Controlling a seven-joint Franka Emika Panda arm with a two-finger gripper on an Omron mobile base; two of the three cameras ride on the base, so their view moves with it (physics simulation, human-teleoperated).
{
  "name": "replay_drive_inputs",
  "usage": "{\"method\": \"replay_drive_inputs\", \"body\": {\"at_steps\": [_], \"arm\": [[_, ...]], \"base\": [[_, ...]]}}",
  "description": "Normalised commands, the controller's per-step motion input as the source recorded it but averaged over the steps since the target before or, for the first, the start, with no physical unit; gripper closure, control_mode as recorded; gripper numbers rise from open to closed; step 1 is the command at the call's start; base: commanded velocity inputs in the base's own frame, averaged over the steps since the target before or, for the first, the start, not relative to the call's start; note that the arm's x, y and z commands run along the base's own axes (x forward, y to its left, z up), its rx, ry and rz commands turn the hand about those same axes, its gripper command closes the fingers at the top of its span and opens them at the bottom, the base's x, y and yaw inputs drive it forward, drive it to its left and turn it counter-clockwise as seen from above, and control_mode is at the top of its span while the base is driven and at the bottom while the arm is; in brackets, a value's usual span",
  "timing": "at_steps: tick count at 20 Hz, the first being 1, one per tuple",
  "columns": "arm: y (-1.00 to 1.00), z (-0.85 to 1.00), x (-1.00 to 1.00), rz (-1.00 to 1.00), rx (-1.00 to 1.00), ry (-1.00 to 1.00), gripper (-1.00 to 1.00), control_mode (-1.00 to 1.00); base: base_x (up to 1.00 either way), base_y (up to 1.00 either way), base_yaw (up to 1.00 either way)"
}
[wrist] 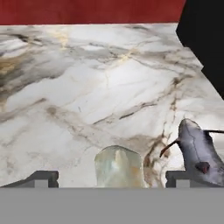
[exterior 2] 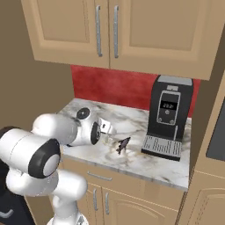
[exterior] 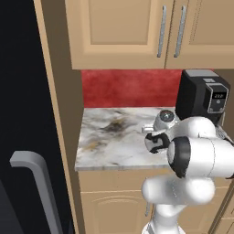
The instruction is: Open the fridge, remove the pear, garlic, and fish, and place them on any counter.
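Observation:
My gripper (wrist: 110, 177) hangs low over the marble counter (wrist: 109, 78), open, with its fingers far apart. Between them lies the garlic (wrist: 119, 166), a pale lumpy bulb that touches neither finger. The grey fish (wrist: 197, 151) lies on the counter just right of it, beside the right fingertip (wrist: 178, 177). In the right base view the gripper (exterior 2: 106, 128) points down at the counter (exterior 2: 132, 162), and the fish (exterior 2: 123, 145) lies in front of it. The black fridge (exterior: 23, 114) with its grey handle (exterior: 32, 183) stands at the left. The pear is out of view.
A black coffee machine (exterior 2: 169, 116) stands on the counter's right part (exterior: 203, 98), close to the fish. Tan upper cabinets (exterior: 123, 32) hang above, over a red backsplash (exterior: 128, 87). A tan panel (exterior: 59, 114) separates fridge and counter.

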Motion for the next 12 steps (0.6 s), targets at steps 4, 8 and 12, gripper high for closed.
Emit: {"method": "replay_drive_inputs", "body": {"at_steps": [4, 8, 12], "arm": [[0.01, 0.98, -1.00, 0.03, 0.10, -0.31, -1.00, -1.00], [0.14, 1.00, -0.98, 0.06, 0.06, -0.11, -1.00, -1.00], [0.15, 1.00, -0.91, 0.07, 0.03, 0.00, -1.00, -1.00]], "base": [[0.00, 0.00, 0.00], [0.00, 0.00, 0.00], [0.00, 0.00, 0.00]]}}
